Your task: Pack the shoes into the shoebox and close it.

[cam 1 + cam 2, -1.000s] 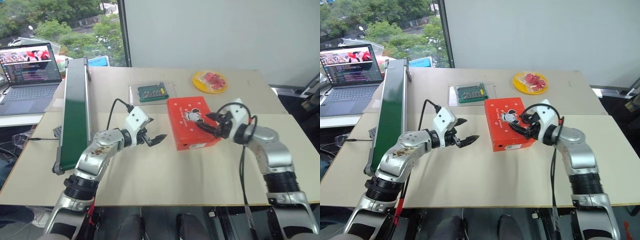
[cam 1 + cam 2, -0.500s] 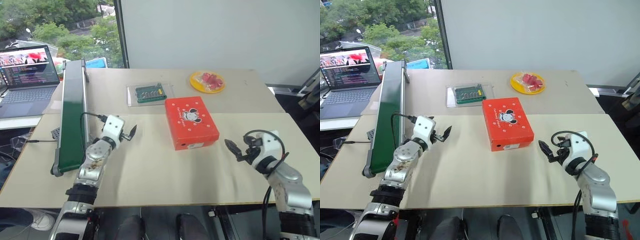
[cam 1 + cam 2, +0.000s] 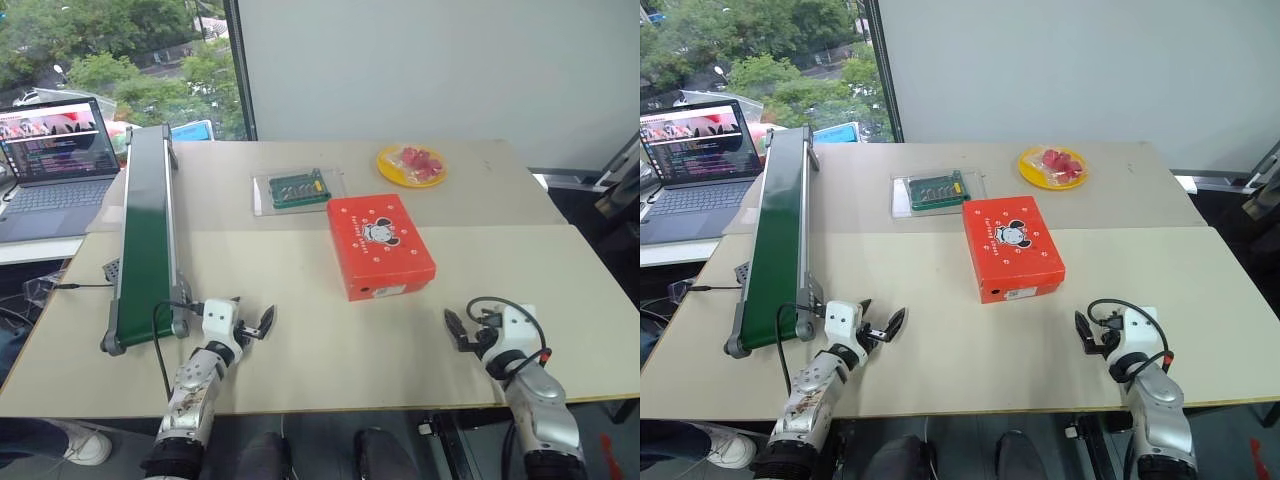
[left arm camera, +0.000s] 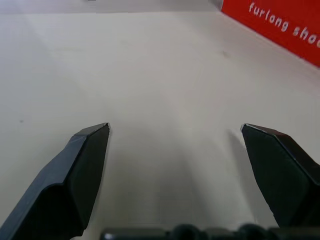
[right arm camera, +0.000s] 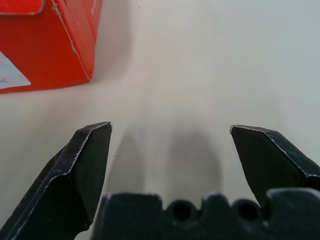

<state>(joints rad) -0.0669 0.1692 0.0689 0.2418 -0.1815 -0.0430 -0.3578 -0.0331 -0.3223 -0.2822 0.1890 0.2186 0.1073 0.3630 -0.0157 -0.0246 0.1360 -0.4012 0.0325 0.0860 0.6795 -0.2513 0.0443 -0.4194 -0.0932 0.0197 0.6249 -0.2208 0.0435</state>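
You are looking at one shoebox (image 3: 381, 246) (red, lid down), one clear tray (image 3: 297, 188) holding a green circuit board, one yellow plate (image 3: 410, 165) far right, one green conveyor (image 3: 146, 230) on the left, one laptop (image 3: 52, 158) far left, and two grippers: left gripper (image 3: 252, 328), right gripper (image 3: 462, 333).

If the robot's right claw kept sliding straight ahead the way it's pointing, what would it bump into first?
Probably nothing soon. The open right claw points over bare table; the red shoebox sits off to one side of its line, so it would likely slide past, though depth is hard to judge.
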